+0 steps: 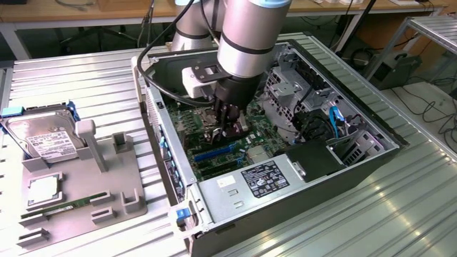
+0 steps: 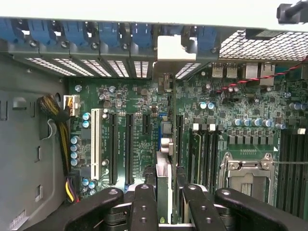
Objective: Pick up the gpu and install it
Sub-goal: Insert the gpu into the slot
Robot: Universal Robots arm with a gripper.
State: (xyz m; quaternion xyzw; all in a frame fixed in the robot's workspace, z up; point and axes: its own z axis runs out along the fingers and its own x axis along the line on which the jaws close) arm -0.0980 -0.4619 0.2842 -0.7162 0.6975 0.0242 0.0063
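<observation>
My gripper (image 1: 230, 127) is down inside the open computer case (image 1: 371, 160), just above the green motherboard (image 1: 246, 144). In the wrist view the gpu (image 2: 163, 180) shows edge-on as a thin upright card between the black fingers (image 2: 144, 204), and the gripper (image 2: 166, 192) is shut on it. The card runs along an expansion slot beside the blue connector (image 2: 160, 139). Its pale metal bracket (image 2: 169, 50) stands at the case's rear slot openings. How deep the card sits in the slot is hidden.
Black slots (image 2: 129, 144), a white slot (image 2: 95, 144) and the CPU socket (image 2: 245, 168) flank the card. A power supply (image 1: 250, 182) and a drive cage (image 1: 292, 91) crowd the case. At the exterior view's left, a grey fixture (image 1: 114, 187) holds a hard drive (image 1: 39, 136) and a memory stick (image 1: 64, 207).
</observation>
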